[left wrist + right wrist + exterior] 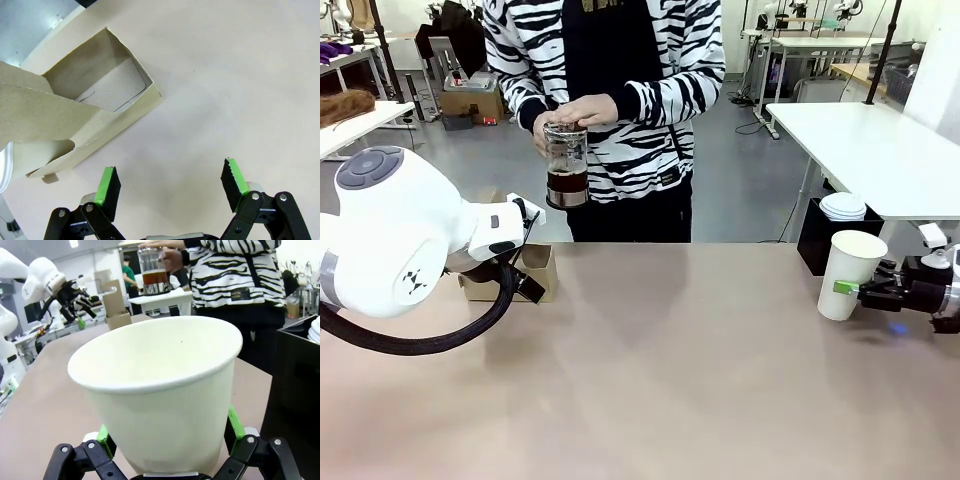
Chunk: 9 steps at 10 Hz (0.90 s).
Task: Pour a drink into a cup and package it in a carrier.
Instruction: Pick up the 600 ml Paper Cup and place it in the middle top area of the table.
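Front view: cup (855,262) stands upright, mouth up, straddled by right tool (846,289).

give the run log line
left end effector: open, beside brown cardboard carrier | right end effector: open, around tall white paper cup | person: holds glass jar of amber drink

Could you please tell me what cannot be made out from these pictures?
Most of the carrier: in the front view the left arm covers it; in the left wrist view the picture's edge cuts it off.
Inner bottom of the cup: in the right wrist view its own wall hides it.
Pad contact of the right gripper: in the right wrist view the cup hides it.
Lid of the jar: in the front view the person's hands cover it.
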Each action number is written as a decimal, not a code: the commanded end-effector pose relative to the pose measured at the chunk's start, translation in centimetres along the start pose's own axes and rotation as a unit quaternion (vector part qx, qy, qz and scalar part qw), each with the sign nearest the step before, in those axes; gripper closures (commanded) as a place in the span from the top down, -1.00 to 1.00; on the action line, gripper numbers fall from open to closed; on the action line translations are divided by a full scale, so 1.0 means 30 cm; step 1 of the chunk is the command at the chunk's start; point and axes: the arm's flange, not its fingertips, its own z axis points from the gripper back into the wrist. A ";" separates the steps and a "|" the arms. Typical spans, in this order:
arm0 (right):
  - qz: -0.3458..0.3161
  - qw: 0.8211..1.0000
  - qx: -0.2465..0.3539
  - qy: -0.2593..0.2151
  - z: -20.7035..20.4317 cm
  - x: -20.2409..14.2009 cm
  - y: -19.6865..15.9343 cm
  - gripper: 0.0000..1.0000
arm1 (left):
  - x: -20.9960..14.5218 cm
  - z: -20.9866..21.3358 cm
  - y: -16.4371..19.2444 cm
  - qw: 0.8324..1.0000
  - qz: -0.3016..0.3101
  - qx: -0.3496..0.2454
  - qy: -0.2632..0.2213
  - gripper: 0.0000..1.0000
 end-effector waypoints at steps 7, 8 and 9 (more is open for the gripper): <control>-0.005 1.000 -0.004 -0.007 -0.044 -0.014 -0.001 0.60 | 0.000 0.001 0.000 1.000 0.000 -0.001 0.000 1.00; -0.006 1.000 -0.006 -0.007 -0.038 -0.017 -0.003 0.60 | 0.000 0.001 0.000 1.000 0.000 -0.001 0.000 1.00; -0.005 1.000 -0.018 -0.025 0.001 0.028 0.027 0.60 | 0.000 0.001 0.000 1.000 0.000 -0.001 0.000 1.00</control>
